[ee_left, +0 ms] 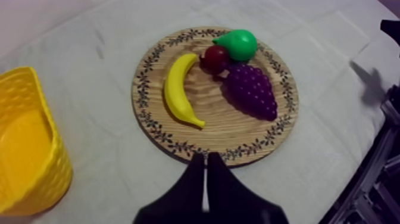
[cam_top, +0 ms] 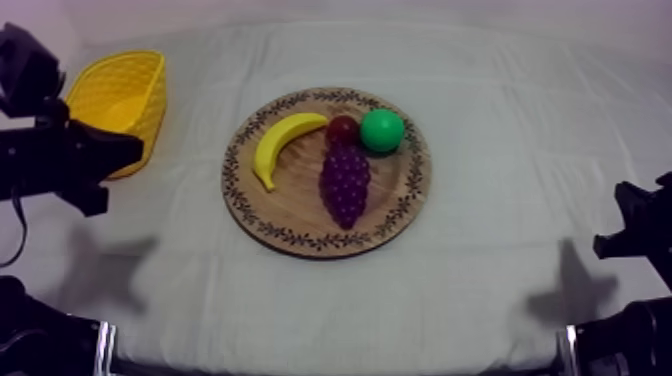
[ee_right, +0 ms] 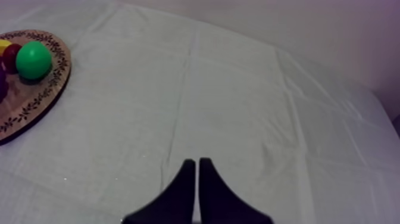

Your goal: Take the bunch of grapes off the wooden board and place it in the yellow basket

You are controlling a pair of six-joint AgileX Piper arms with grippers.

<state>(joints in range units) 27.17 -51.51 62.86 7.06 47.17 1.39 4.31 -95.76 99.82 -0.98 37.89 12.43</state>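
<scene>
The bunch of grapes lies on the wooden board, reaching from its centre toward 6 o'clock in the top view, with its broad end close against the small red fruit at 12 o'clock. The pear sits at 1 o'clock beside that fruit, and the banana curves along the 10 o'clock side, apart from the grapes. The yellow basket stands on the worktop toward the board's 10 o'clock, well apart from it. The left gripper, fingers pressed together on nothing, hovers well off the board's rim. The right gripper, likewise closed and empty, hangs over bare cloth, well apart from the board.
</scene>
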